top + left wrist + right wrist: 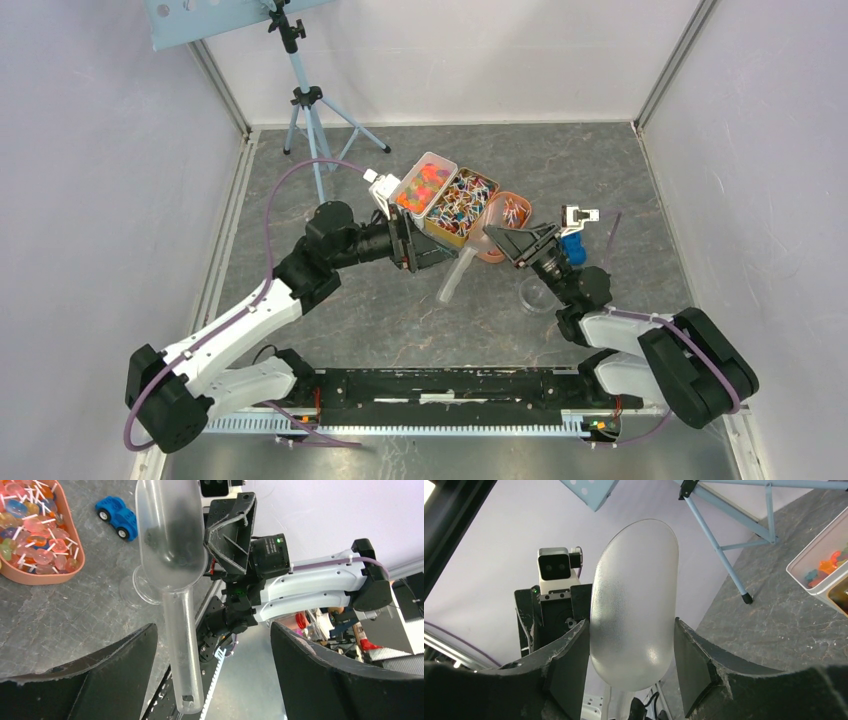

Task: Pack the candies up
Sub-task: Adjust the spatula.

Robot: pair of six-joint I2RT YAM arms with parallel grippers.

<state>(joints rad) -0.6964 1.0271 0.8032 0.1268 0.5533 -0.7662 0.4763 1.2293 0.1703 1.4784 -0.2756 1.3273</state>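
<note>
Plastic scoop [634, 605] in right hand [631, 667]

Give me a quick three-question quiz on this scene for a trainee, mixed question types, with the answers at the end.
1. True or false: the scoop is full of candies.
2. Which pincer grips the scoop's wide end? A left, B right, C neither.
3. Fill in: the toy beside the dish is a blue ____.
Key: 1 false, it looks empty. 2 B, the right pincer. 3 car.
</note>
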